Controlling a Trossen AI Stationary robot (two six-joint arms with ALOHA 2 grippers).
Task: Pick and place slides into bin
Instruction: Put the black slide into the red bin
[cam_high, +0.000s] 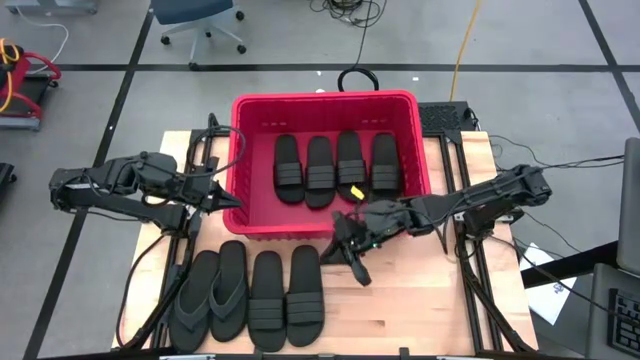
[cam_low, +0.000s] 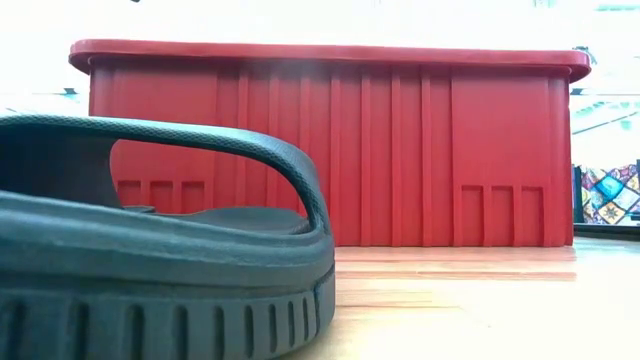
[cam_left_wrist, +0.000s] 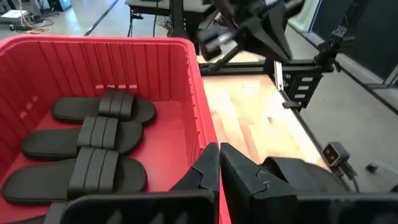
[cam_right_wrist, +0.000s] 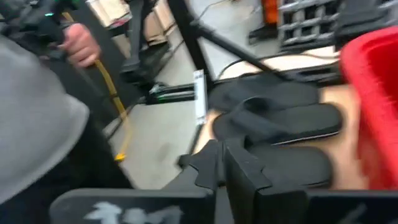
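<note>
1. The red bin (cam_high: 325, 105) stands at the far middle of the wooden table (cam_high: 420, 300), about 12 o'clock from the table's centre in the high view.
2. Four black band-strap slides (cam_high: 337, 165) lie side by side on the bin's floor, all four lengthwise along the 12-to-6 line.
3. Four more sandals lie in a row on the table at 6 o'clock from the bin: two thong flip-flops (cam_high: 211, 293) toward 7 o'clock, and two band-strap slides (cam_high: 287, 297) next to them.
4. That makes eight sandals counted, six band-strapped and two thonged.
5. The left gripper (cam_high: 232, 201) sits at 9 o'clock of the bin, just beside its left wall; the left wrist view shows its fingers (cam_left_wrist: 202, 177) closed tip to tip, holding nothing.
6. The right gripper (cam_high: 350, 255) hangs at 6 o'clock of the bin's front wall, just past the rightmost table slide; in the right wrist view its fingers (cam_right_wrist: 208, 165) are pressed together and empty.
7. In the low view, one slide (cam_low: 165, 250) fills the near left, with the bin's ribbed wall behind it.
8. The right wrist view shows a person's hand (cam_right_wrist: 81, 43) and grey sleeve (cam_right_wrist: 37, 124) beyond the table.
</note>
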